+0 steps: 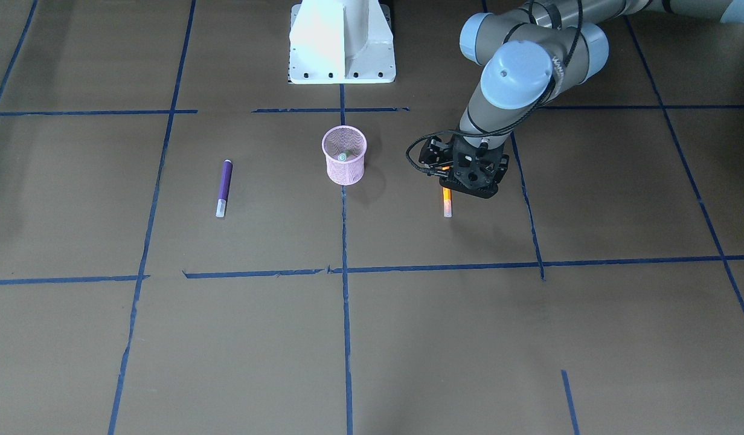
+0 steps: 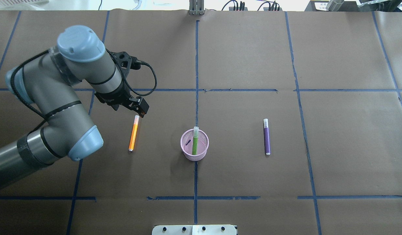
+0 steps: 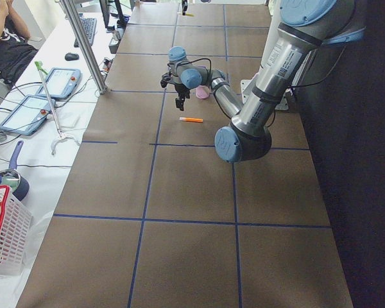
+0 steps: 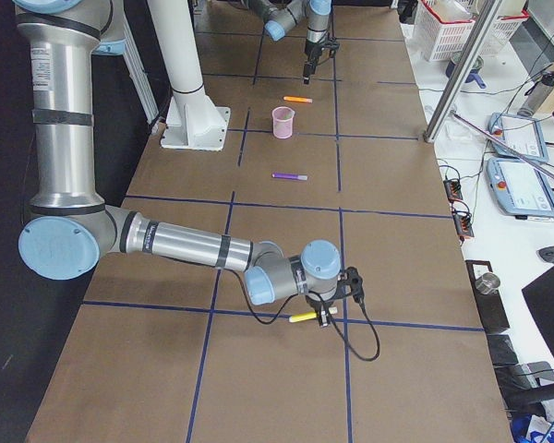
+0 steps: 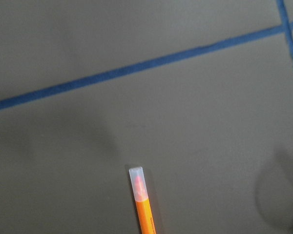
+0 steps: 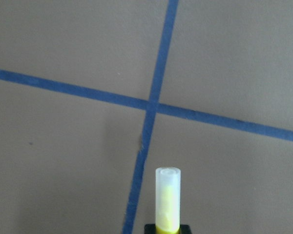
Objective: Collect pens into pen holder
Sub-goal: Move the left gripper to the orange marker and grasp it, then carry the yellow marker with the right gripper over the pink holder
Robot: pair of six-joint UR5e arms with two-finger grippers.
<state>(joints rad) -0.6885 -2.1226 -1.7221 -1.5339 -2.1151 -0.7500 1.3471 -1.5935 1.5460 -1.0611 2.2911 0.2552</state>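
Observation:
The pink mesh pen holder (image 2: 194, 150) stands mid-table with a green pen (image 2: 195, 140) upright inside. An orange pen (image 2: 133, 134) lies to its left, a purple pen (image 2: 267, 137) to its right. My left gripper (image 2: 141, 110) hovers open above the orange pen, whose pale cap (image 5: 136, 181) shows low in the left wrist view with no fingers around it. My right gripper (image 4: 324, 315) is far off near the table's right end, shut on a yellow pen (image 6: 167, 200) close to the table.
Blue tape lines (image 2: 196, 81) cross the brown table. The white robot base (image 1: 342, 42) stands on the near side of the holder. A side bench with tablets (image 4: 526, 189) and baskets (image 3: 3, 231) runs along the table's far edge. A seated person (image 3: 3, 32) is at that bench.

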